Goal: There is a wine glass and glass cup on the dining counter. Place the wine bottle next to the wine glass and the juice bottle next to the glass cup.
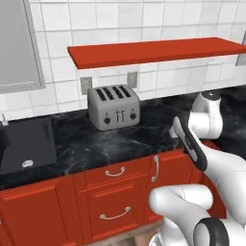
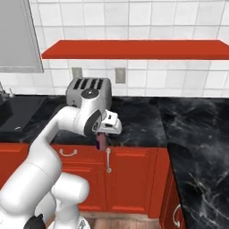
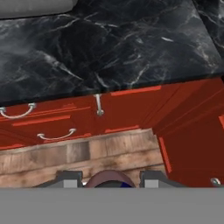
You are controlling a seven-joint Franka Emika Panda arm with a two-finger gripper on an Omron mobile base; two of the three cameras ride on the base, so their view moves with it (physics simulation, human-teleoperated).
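Arm raised over the floor in front of the black marble counter, the juice bottle pinched in its gripper.

The black white-veined counter [image 2: 143,120] runs along the tiled wall over red drawer fronts [image 1: 113,192] with silver handles; a long red shelf [image 2: 134,49] hangs above it; a silver toaster [image 1: 114,106] stands on the counter near the wall, a dark sink [image 1: 26,144] to its left; the gripper [image 2: 102,139] hangs by the counter's front edge, its jaws closed on the small purplish juice bottle [image 2: 101,142], which hangs below the hand in front of the drawers; in the hand view the bottle's rounded top [image 3: 107,180] sits between the two finger tips.
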